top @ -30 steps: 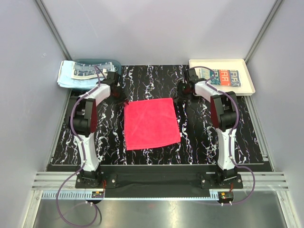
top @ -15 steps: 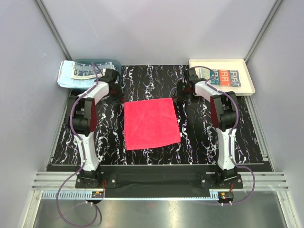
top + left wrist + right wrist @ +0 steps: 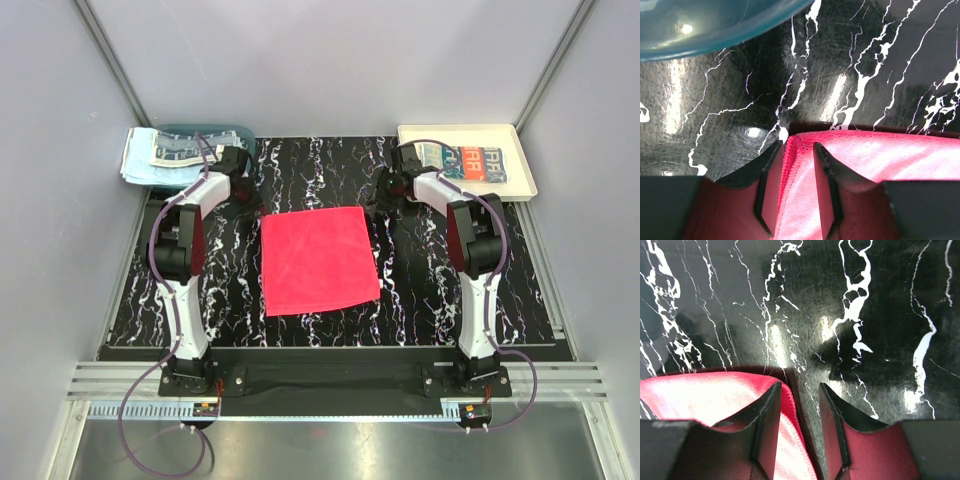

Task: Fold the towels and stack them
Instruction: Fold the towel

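Fingers [image 3: 771, 185] of the left gripper [image 3: 797, 150] stood part-way apart. They straddled the far-left corner of the red-pink towel [image 3: 890, 155], one over the cloth and the other just off its edge, with nothing pinched. The right gripper [image 3: 800, 390] mirrored this at the far-right corner. Its jaws were narrow but plainly parted, the hem ran up between them, and the bare black marbled table [image 3: 865, 315] lay on the outer side.

The towel lay flat and unfolded in the middle of the table, between the two arms. I took the step to be the grasp for the first fold: both corners were lined up and neither was taken. Next, I judged, both grippers would need to close together. They would then have to lift the cloth just clear and carry the far edge evenly toward the near one, or the fold would skew.

From above, the grippers were only dark shapes at the towel's far edge, and their grip could not be read; the wrist cameras settled that. The overhead view showed the teal basket [image 3: 215, 129] at the far left with more towels [image 3: 150, 155] draped over it. It also showed the cream tray [image 3: 455, 130] at the far right holding folded towels [image 3: 475, 160].
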Controlling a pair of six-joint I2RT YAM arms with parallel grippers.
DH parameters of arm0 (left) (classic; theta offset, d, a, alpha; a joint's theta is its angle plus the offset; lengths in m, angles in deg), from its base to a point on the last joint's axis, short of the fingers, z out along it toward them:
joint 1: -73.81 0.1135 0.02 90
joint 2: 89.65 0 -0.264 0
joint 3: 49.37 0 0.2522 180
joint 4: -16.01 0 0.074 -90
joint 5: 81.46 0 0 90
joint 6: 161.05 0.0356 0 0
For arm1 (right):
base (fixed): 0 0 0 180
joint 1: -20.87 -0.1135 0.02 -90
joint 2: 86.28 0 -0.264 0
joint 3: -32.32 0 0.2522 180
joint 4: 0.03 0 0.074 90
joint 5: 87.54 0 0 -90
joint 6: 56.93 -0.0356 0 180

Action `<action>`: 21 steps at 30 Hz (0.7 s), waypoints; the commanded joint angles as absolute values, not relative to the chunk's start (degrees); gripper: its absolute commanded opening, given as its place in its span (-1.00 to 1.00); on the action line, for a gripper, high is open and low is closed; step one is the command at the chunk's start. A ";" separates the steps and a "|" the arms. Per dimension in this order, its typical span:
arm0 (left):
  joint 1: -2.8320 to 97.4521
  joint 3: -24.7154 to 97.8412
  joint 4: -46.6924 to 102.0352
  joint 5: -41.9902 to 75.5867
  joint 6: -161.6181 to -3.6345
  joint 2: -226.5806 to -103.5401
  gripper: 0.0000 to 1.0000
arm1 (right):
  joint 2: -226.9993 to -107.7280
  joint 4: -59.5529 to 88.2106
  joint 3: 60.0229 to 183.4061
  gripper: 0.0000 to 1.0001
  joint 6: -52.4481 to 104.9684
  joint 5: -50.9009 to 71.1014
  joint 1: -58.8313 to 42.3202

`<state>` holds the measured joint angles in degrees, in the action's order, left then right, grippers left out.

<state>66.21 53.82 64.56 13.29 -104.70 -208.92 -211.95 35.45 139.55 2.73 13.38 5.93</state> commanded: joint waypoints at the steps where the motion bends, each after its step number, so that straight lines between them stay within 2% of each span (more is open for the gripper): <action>1: 66.43 51.94 62.56 13.98 -105.58 -205.94 -0.28 | -207.13 32.63 138.72 -0.14 1.26 11.86 6.19; 21: 66.69 49.21 58.25 16.97 -108.66 -203.56 -0.37 | -208.89 30.17 138.28 -0.15 1.08 16.17 6.19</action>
<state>66.24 49.32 60.30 16.07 -108.08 -207.65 -210.86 32.78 138.31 1.33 14.75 5.98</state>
